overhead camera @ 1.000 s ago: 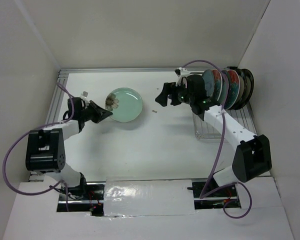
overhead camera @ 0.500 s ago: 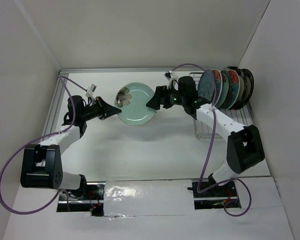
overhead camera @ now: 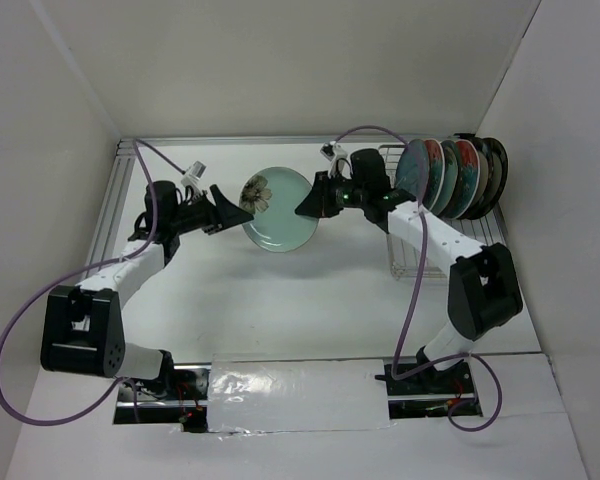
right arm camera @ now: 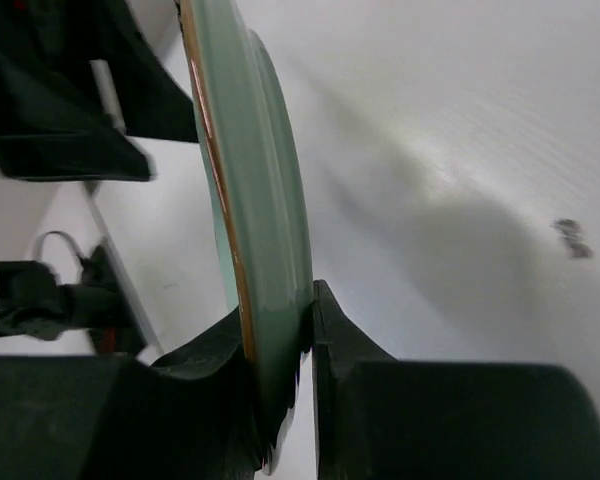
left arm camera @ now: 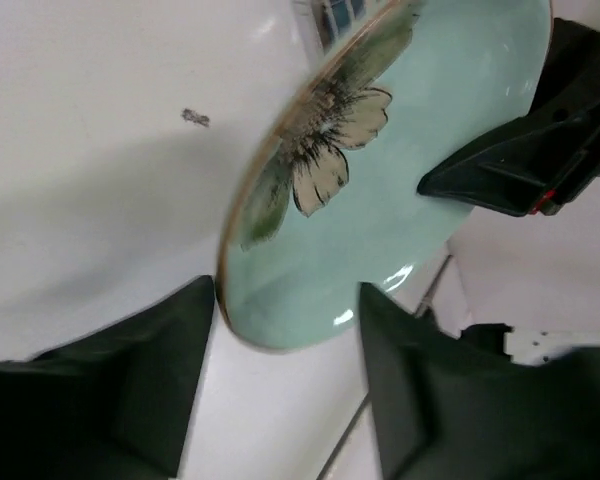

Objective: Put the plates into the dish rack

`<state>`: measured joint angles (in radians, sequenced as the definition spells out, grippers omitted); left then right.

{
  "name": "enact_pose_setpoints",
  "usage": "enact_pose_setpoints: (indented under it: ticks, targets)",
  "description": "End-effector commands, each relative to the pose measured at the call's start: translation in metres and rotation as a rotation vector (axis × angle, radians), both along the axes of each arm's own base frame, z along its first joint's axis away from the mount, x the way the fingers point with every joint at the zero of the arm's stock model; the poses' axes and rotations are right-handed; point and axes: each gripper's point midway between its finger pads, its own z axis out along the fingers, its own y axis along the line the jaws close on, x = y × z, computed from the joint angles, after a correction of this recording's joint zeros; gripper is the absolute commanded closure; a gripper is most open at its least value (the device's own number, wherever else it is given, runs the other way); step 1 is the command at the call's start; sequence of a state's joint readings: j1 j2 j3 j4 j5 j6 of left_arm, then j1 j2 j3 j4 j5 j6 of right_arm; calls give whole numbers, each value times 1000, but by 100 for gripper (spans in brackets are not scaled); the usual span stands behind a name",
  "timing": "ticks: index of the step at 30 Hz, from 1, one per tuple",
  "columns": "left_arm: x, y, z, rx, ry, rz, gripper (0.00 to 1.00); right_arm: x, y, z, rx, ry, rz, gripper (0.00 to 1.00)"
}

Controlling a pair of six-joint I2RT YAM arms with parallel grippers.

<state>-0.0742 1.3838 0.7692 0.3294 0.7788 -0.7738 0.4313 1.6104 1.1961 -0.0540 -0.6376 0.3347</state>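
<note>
While several plates (overhead camera: 450,175) already stand in the dish rack (overhead camera: 412,262) behind it, the right gripper (right arm camera: 280,325) pinches one unloaded mint plate (overhead camera: 282,212); the left gripper (left arm camera: 285,300) gapes.

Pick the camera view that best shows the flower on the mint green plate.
The left wrist view: the flower is large, petals distinct. Top external shows it tiny on the plate; right wrist shows only the plate's edge, no flower.

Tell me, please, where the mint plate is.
In the top view, the mint plate is centre back, between the right gripper, shut on its rim, and the open left gripper.
</note>
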Motion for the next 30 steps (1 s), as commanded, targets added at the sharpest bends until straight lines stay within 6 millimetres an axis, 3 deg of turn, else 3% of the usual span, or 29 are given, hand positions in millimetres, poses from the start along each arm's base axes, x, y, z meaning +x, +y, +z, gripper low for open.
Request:
enact_pose_setpoints:
  ticks: [1,2,4,5,6,7,9,11,13,17,20,30]
  targets:
    - [10,3,20,133,-84,28,24,43,-47,49,-121,-217,-194,100]
    - [11,8,9,203,-17,76,11,52,-65,67,-174,-269,-294,100]
    - [9,17,-1,297,28,127,2,68,-101,89,-259,-353,-437,100]
    - [7,22,-6,351,46,141,0,69,-115,110,-276,-411,-501,100]
    - [6,24,-7,389,62,157,0,78,-143,121,-337,-447,-634,100]
    - [0,36,-26,457,136,186,0,79,-156,131,-378,-492,-689,100]
    - [-6,43,-37,530,161,203,0,77,-190,158,-429,-569,-857,100]
    - [-13,45,-39,553,153,203,0,77,-220,176,-479,-631,-996,100]
    - [-20,50,-49,572,173,213,0,76,-235,185,-513,-677,-1069,100]
    - [-23,48,-57,585,185,194,0,77,-255,188,-598,-711,-1170,100]
    - [-18,47,-60,587,192,192,0,84,-263,178,-681,-712,-1197,100]
    - [-11,47,-61,596,176,197,0,107,-279,110,-750,-608,-1172,100]
